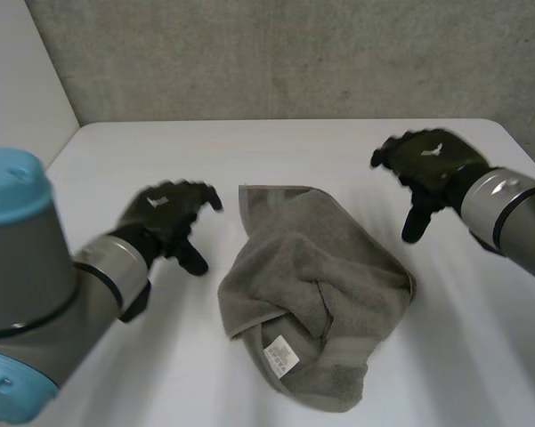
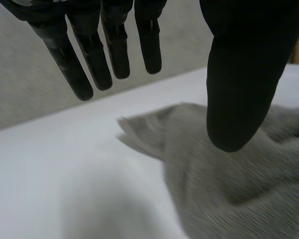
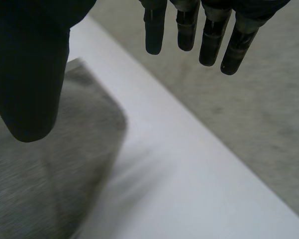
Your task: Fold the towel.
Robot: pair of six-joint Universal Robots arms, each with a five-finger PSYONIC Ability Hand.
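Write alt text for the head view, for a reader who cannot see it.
A crumpled grey terry towel with a white label lies in the middle of the white table. The robot's black left hand and black right hand are open, one on each side, apart from the towel.

Print on label (image 1: 281, 358) too small to read; towel (image 1: 320, 267) lower layers hidden beneath folds.

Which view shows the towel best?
The head view: the whole towel lies crumpled on the table, white label up. The left wrist view catches one corner and some cloth past the left hand; the right wrist view, a rounded edge beside the right hand.
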